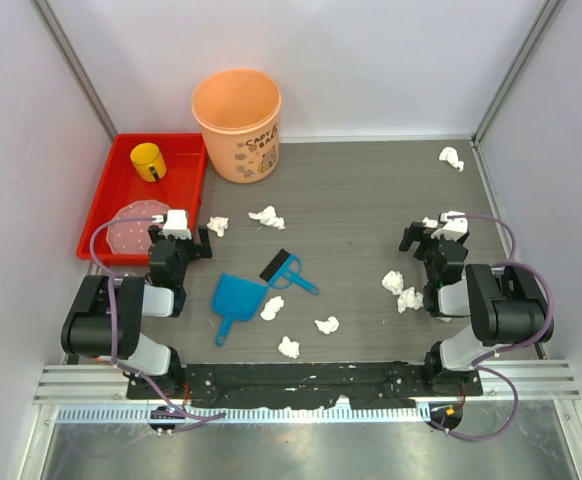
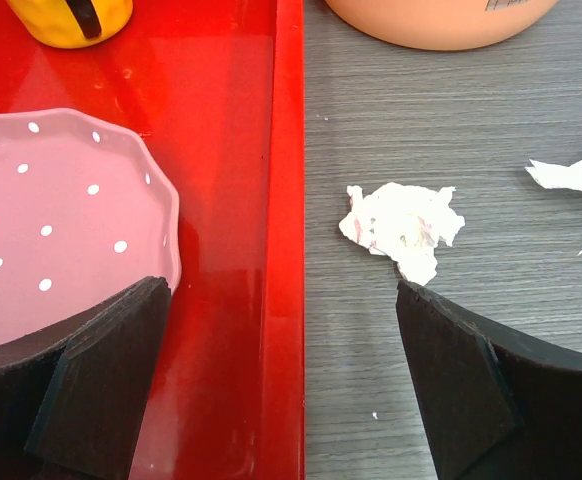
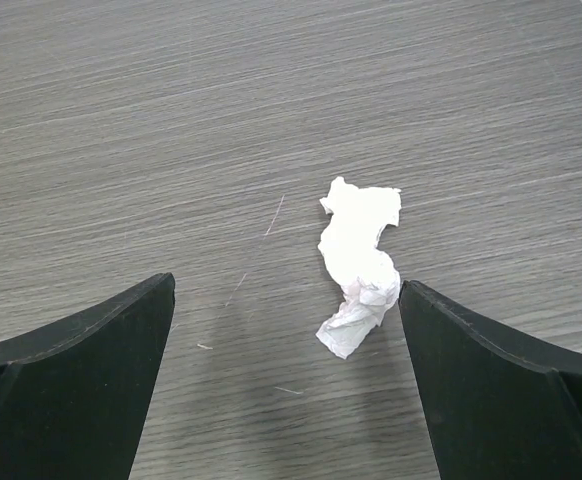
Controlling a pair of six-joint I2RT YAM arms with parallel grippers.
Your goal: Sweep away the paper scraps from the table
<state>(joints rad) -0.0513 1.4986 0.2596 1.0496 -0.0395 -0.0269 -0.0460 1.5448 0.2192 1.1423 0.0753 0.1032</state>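
Both fingers wide apart, empty | paper scraps just ahead of each

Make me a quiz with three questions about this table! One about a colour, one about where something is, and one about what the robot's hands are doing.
1. What colour is the dustpan?
A) green B) pink C) blue

2. Where is the yellow cup?
A) in the bin B) in the red tray C) on the dustpan

3. How are the left gripper and right gripper?
A) both open, holding nothing B) both shut C) both holding the brush

Answers:
1 C, the pan by the brush is plainly blue.
2 B, the cup stands on the tray's floor.
3 A, each wrist view shows fingers spread wide, gripping nothing.
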